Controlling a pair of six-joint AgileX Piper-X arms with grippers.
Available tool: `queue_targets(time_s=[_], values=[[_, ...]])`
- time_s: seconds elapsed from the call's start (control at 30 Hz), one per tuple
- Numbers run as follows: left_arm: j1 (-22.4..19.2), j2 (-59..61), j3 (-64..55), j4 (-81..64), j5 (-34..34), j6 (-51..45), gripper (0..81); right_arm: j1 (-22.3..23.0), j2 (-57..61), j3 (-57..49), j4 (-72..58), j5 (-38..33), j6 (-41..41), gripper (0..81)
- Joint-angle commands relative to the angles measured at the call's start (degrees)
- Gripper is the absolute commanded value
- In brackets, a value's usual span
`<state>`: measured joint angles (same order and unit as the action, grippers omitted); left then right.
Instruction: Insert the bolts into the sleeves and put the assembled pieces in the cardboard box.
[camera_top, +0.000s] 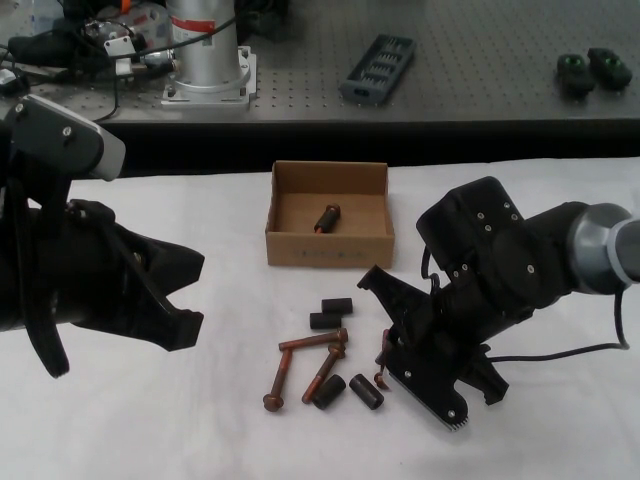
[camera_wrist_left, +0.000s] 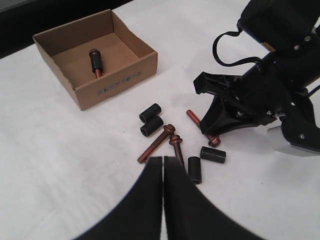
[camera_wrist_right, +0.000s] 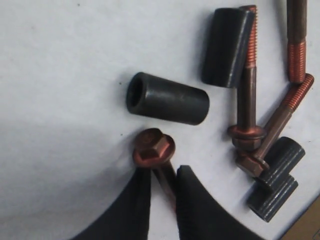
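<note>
One assembled piece (camera_top: 327, 217) is seen lying in the cardboard box (camera_top: 330, 250) at upper centre. Several loose bolts (camera_top: 312, 342) and sleeves (camera_top: 333, 305) are left on the worktop (camera_top: 150, 430) below it. A bolt (camera_wrist_right: 154, 148) is clenched at its shank by the right tool (camera_wrist_right: 163, 180). The left tool (camera_wrist_left: 163, 165) is pressed closed, with nothing held.

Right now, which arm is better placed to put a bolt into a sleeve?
The right. The right gripper is shut on a bolt, and a loose sleeve lies close beside the bolt's head. The left gripper is shut with nothing in it and sits back from them.
</note>
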<state>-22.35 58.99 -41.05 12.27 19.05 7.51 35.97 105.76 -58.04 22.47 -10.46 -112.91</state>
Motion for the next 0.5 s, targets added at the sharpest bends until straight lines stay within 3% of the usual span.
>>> queue_targets(time_s=[0.0,0.47], values=[[0.2,-0.1,-0.1,0.1,-0.3,0.8,0.7,0.2,0.5,-0.4,0.7,-0.8,-0.3,12.2],[0.2,-0.1,-0.1,0.1,-0.3,0.8,0.7,0.6,2.5,-0.2,0.4,-0.3,-0.3,12.1]])
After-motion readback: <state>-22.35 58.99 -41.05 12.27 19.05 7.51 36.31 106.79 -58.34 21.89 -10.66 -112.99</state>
